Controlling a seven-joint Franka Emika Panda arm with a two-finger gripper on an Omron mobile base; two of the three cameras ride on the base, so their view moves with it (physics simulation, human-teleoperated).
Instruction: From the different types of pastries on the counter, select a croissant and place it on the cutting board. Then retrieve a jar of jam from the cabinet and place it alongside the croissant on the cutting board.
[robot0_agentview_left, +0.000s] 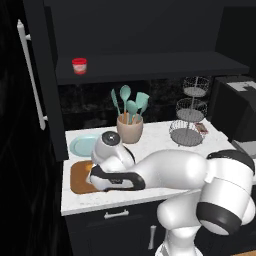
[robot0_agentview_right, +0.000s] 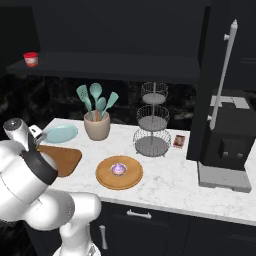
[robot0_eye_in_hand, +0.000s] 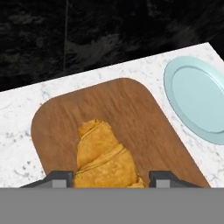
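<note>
Backsplash (robot0_agentview_right: 55, 102) is black stone with pale veining. Base units below the worktop are dark, with drawer fronts (robot0_agentview_right: 145, 220) carrying short pale handles. A dark coffee machine (robot0_agentview_right: 227, 145) stands on a grey base at the right end. A three-tier wire stand (robot0_agentview_right: 152, 120) sits near it. Lighting is dim overall.
</note>
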